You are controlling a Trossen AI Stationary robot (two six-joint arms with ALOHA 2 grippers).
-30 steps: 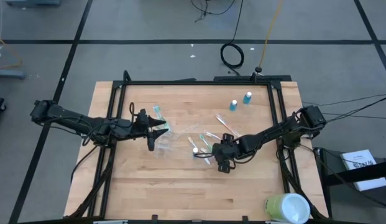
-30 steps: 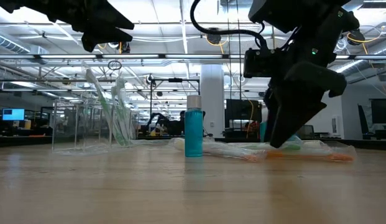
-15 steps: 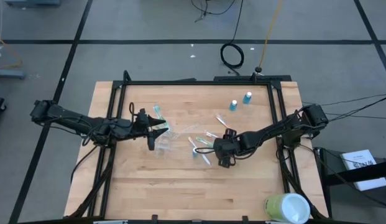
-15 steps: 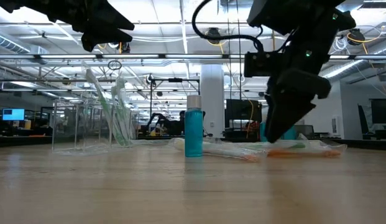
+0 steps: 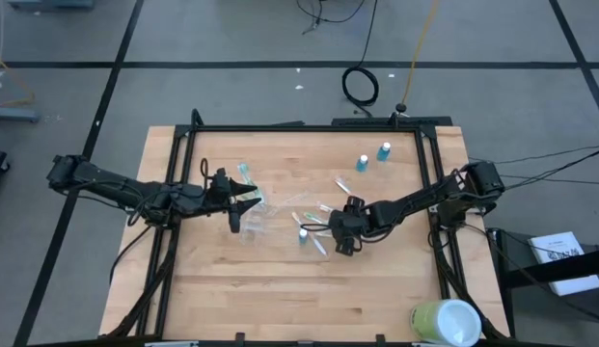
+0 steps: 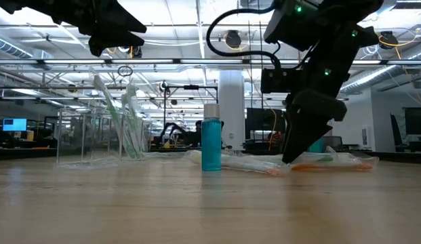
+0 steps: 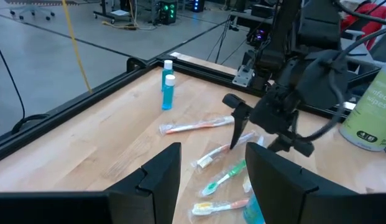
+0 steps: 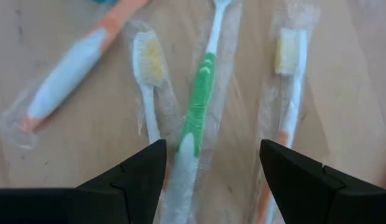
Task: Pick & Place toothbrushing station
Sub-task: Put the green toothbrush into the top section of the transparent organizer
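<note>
1. I see the wooden desk [image 5: 231, 280] ringed by a black metal frame [image 5: 309, 128].
2. A large pale green-and-white wipes canister [image 5: 446, 323] stands upright at the desk's near right corner.
3. A coiled black cable [image 5: 360, 85] rests on the grey floor [image 5: 183, 39] beyond the desk.
4. A white paper [image 5: 559, 258] sits off to the right.

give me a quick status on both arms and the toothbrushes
Right gripper open, low over the wrapped green toothbrush, not gripping. Left gripper open, empty, above the clear cup. Other wrapped toothbrushes lie close either side.
</note>
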